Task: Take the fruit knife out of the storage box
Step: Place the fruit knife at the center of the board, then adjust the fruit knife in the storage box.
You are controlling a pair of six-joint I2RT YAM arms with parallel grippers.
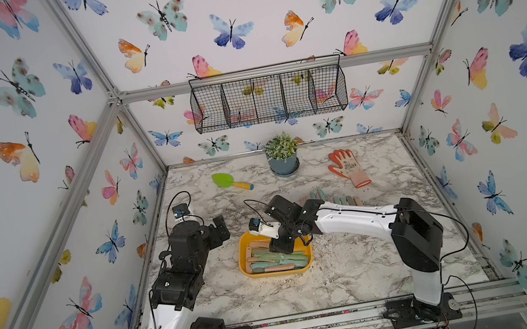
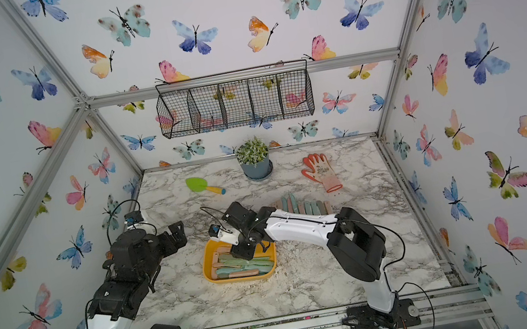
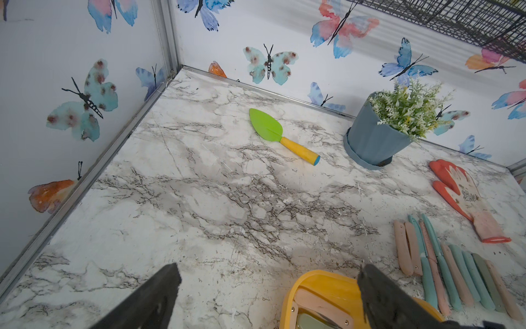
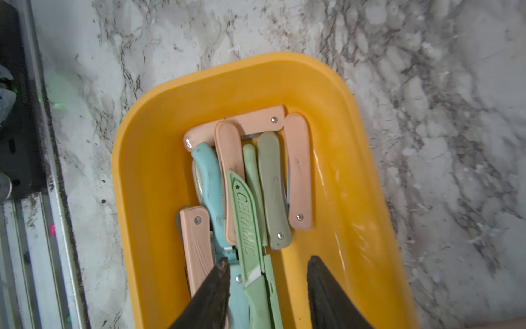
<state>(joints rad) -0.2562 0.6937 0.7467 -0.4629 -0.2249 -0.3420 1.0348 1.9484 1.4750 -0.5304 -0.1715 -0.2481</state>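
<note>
In the right wrist view, the picture's edge is cutting off the end of the storage box point(image 4: 199, 82) nearest the right pincer point(image 4: 269, 263). The two dark fingers point(image 4: 216, 287) are hiding the near ends of the knives beneath them. In both top views, the right wrist is covering the far part of the box, so the fingertips are not showing there. It is therefore not possible to tell how high the pincer is standing above the pile. The green fruit knife point(image 4: 246, 216) is lying lengthwise in the box among peach, teal and sage folding knives. Its sheath is carrying a small embossed star and the word "CERAMIC". No other writing is readable, and the print on the glove point(image 3: 466, 199) is too small to make out. The right pincer is standing spread. The green knife's handle is lying in the gap, close to one finger, with bare box floor showing between it and the other finger. Nothing is being pinched. The left pincer point(image 3: 270, 272) is hovering over the table point(image 3: 199, 199) with its fingers wide apart and nothing between them. One finger is hiding part of the box corner just beside it. A row of knives point(image 3: 455, 279) is lying on the table beyond that finger, near the glove.
</note>
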